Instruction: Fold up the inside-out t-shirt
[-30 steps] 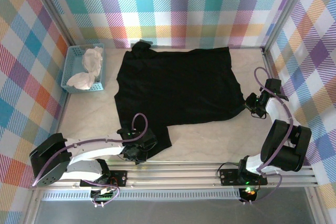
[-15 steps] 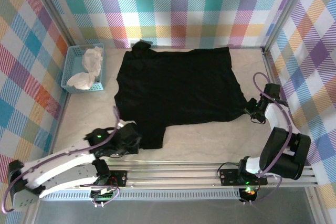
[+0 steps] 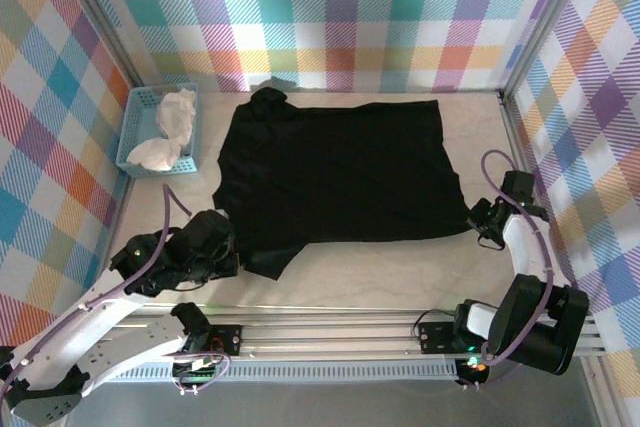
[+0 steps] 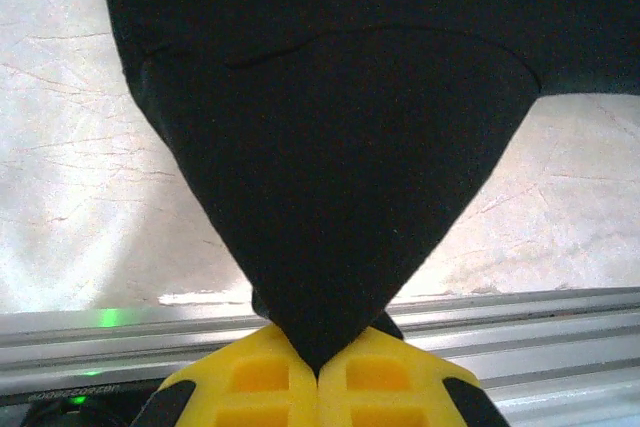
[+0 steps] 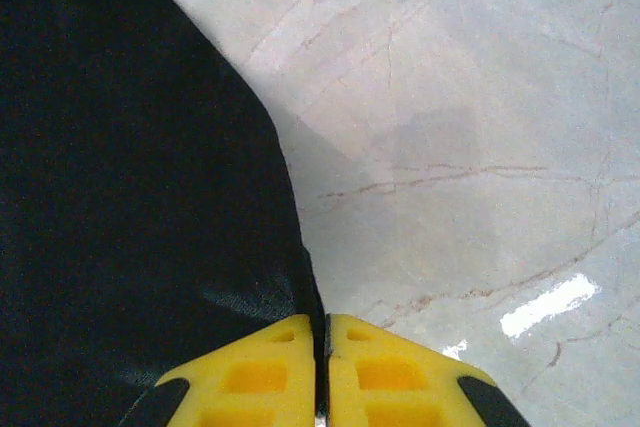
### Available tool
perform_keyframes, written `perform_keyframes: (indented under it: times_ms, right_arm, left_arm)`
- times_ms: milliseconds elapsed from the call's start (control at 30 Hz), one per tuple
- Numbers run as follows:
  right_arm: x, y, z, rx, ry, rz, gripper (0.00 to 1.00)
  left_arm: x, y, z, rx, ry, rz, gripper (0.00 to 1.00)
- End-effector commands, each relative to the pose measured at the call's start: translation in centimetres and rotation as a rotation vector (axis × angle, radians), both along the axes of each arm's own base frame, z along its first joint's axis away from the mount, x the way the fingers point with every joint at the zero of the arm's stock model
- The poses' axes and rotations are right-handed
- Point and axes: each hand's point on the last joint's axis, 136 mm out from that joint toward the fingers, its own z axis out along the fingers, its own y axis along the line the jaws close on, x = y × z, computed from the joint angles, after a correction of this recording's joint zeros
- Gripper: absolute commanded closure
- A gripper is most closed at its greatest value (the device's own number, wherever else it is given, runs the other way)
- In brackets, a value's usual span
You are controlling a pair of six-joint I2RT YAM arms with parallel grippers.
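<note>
The left arm is raised over the near-left desk, and the left end effector is clamped on the near-left corner of the t-shirt. The right arm stands at the right edge, with the right end effector clamped on the near-right corner. The t-shirt lies spread on pale marbled stone between plaid walls.

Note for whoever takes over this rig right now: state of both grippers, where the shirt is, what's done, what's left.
Left gripper: shut on the t-shirt, pinching its near-left corner into a point.
Right gripper: shut on the t-shirt's near-right edge.
T-shirt: spread on the table with its near-left corner lifted, plain black side up, no print showing.
Basket holding the white cloth: far left corner, apart from the shirt.
Done: shirt laid out, both near corners gripped.
Left: no fold made yet; all the folding remains.
</note>
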Motion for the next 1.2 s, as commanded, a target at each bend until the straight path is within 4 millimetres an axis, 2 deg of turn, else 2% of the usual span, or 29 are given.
perform_keyframes:
  times_ms: [0, 133, 267, 367, 533, 667, 833, 1167]
  right_arm:
    - [0.3, 0.5, 1.1, 0.012, -0.043, 0.018, 0.91]
    - [2.6, 1.4, 3.0, 0.075, -0.113, 0.052, 0.90]
    - [5.2, 1.7, 3.4, 0.085, -0.117, 0.083, 0.89]
    - [7.1, 2.0, 3.2, 0.079, -0.108, 0.112, 0.89]
    - [10.0, 1.5, 2.4, 0.046, -0.074, 0.143, 0.89]
    - [12.1, 1.4, 1.3, 0.042, -0.039, 0.171, 0.89]
    - [13.8, 1.5, -0.1, 0.047, -0.008, 0.189, 0.88]
    - [15.8, 2.0, -0.5, 0.060, -0.004, 0.217, 0.88]
  left_arm:
    - [0.3, 0.5, 1.4, 0.003, -0.011, -0.023, 1.00]
    - [3.0, 0.8, 1.8, 0.019, -0.030, -0.007, 1.00]
    - [6.5, 0.0, 1.5, -0.033, -0.016, -0.002, 1.00]
    - [9.4, 0.3, 1.5, -0.018, -0.024, 0.010, 1.00]
    - [13.0, 0.4, 1.3, -0.013, -0.018, 0.034, 1.00]
    - [14.7, 1.2, 0.3, 0.005, 0.017, 0.057, 1.00]
    - [17.1, 2.2, -0.2, 0.002, 0.032, 0.093, 1.00]
    - [21.0, 3.7, -1.0, -0.007, 0.067, 0.124, 1.00]
